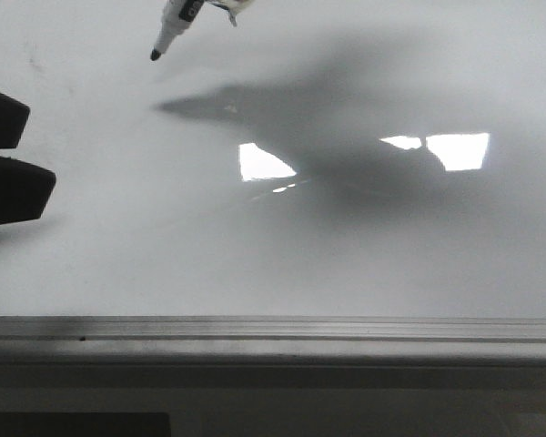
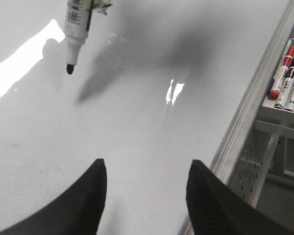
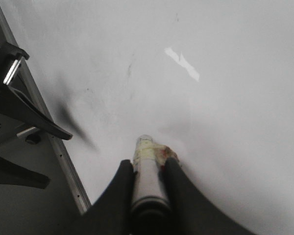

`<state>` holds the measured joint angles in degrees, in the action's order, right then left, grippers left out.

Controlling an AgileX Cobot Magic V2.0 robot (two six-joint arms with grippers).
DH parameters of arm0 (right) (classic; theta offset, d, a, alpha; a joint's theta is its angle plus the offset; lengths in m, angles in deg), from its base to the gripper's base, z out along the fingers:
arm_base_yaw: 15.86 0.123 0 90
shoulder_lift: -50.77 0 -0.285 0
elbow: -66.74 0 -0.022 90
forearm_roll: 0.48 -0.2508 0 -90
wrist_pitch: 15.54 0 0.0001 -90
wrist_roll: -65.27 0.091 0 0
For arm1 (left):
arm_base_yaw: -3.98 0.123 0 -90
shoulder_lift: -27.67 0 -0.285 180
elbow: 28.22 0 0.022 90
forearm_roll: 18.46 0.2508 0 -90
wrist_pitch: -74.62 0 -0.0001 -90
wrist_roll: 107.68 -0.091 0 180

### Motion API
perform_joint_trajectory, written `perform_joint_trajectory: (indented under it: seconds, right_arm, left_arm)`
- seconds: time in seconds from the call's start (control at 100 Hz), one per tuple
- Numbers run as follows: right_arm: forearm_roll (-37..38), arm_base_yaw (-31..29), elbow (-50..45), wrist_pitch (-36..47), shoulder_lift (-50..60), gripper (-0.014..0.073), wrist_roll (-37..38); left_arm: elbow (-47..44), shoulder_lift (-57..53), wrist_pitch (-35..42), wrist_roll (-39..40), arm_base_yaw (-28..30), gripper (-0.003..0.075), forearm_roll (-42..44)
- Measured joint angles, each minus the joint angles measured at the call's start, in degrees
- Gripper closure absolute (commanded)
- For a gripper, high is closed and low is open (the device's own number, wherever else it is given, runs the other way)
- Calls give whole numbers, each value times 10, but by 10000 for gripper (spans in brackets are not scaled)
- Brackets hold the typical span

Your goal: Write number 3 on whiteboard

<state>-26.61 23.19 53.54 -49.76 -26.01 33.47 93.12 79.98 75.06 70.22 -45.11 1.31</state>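
The right gripper point(image 3: 148, 178) clenches a marker point(image 1: 175, 27) above the whiteboard point(image 1: 282, 255), tip off its surface. The left gripper point(image 2: 144, 196), at nine o'clock in the front view, is spread and holds nothing.

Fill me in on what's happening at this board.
The right gripper is clamped on a black-tipped marker, holding its tip just off the whiteboard; a shadow falls beside it. No stroke of the number 3 is visible on the board. The left gripper hangs open and empty over the board. Spare markers sit in a side tray.
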Motion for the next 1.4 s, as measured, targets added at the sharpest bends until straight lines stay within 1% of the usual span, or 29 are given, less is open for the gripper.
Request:
perform_joint_trajectory:
  seconds: [0.27, 0.4, 0.54, 0.67, 0.91, 1.05, 1.25, 1.4]
  right_arm:
    - [-3, -26, 4, -20, -32, 658, 3]
    - [-11, -45, 4, -26, -27, 658, 5]
    - [-4, -63, 4, -43, -6, 658, 5]
    - [6, -67, 4, -77, -1, 658, 14]
    - [0, -20, -14, -76, -35, 658, 26]
    - [8, -19, -14, -79, -35, 658, 49]
    - [41, -23, -15, -123, -17, 658, 82]
    - [42, 11, -23, -108, -36, 658, 88]
  left_arm:
    - [0, 0, 0, 0, 0, 387, -4]
    - [0, 0, 0, 0, 0, 387, -7]
    - [0, 0, 1, 0, 0, 387, -8]
    - [0, 0, 2, 0, 0, 387, -8]
    - [0, 0, 6, 0, 0, 387, -9]
    - [0, 0, 8, 0, 0, 387, -9]
    - [0, 0, 9, 0, 0, 387, -9]
    - [0, 0, 9, 0, 0, 387, -9]
